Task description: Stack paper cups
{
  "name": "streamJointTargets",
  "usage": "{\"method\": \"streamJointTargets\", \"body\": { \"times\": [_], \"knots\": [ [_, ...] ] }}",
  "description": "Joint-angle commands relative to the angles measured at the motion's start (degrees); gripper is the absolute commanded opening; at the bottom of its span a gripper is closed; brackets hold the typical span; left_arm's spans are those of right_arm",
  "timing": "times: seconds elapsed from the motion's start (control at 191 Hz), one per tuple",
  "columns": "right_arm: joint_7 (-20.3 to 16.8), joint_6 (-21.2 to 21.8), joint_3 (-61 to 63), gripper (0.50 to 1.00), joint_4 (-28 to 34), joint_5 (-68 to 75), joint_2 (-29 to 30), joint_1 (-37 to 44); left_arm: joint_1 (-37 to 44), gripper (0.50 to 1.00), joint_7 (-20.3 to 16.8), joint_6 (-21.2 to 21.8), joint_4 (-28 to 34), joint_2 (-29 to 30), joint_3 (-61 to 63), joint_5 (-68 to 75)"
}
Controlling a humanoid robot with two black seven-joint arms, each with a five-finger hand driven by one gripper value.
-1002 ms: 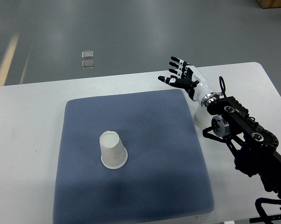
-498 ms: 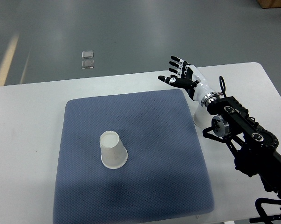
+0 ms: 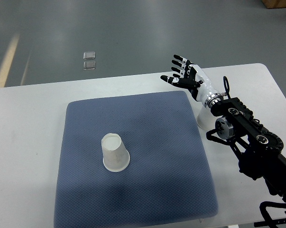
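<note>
Top view: the right hand [image 3: 184, 76] hovers with fingers spread wide, holding nothing, above the far right corner of the blue mat [image 3: 133, 156]. One paper cup [image 3: 115, 153] sits upside down on the mat, well to the hand's left and nearer the robot. A second cup [image 3: 201, 119] peeks out just under the forearm, beside the mat's right edge.

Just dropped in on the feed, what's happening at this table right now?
Nothing is being held yet. The right hand hovers with fingers spread, above the far right corner of the blue mat. One paper cup stands upside down on the mat, left of centre. A second cup sits just off the mat's right edge, mostly hidden under the right arm. No stacking done so far.
</note>
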Motion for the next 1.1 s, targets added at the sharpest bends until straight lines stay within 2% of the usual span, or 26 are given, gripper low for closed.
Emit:
{"method": "streamJointTargets", "body": {
  "times": [0.0, 0.273, 0.441, 0.519, 0.745, 0.934, 1.097],
  "knots": [
    [0.1, -0.1, 0.0, 0.924, 0.1, 0.0, 0.0, 0.0, 0.0, 1.0, 0.0, 0.0, -0.1, 0.0, 0.0, 0.0],
    [0.1, -0.1, 0.0, 0.924, 0.0, 0.0, -0.3, 0.3, 0.0, 1.0, 0.0, 0.0, -0.1, 0.0, 0.0, 0.0],
    [0.1, 0.3, -0.2, 0.924, 0.1, 0.0, -2.5, 1.7, 0.0, 1.0, 0.0, 0.0, -0.1, 0.0, 0.0, 0.0],
    [0.1, 2.1, -0.6, 0.924, 0.1, -0.2, -4.6, 2.2, 0.0, 1.0, 0.0, 0.0, -0.1, 0.0, 0.0, 0.0],
    [0.4, 6.6, -7.4, 0.921, 1.8, -1.9, -14.7, 5.5, 0.0, 1.0, 0.0, 0.0, -0.1, 0.0, 0.0, 0.0],
    [5.8, 11.0, -17.3, 0.919, 4.1, -9.9, -24.5, 10.2, 0.0, 1.0, 0.0, 0.0, -0.1, 0.0, -0.1, 0.0],
    [8.5, 12.2, -25.0, 0.919, 5.6, -18.2, -30.1, 13.9, 0.0, 1.0, 0.0, 0.0, -0.1, 0.0, 0.0, 0.0]
  ]
}}
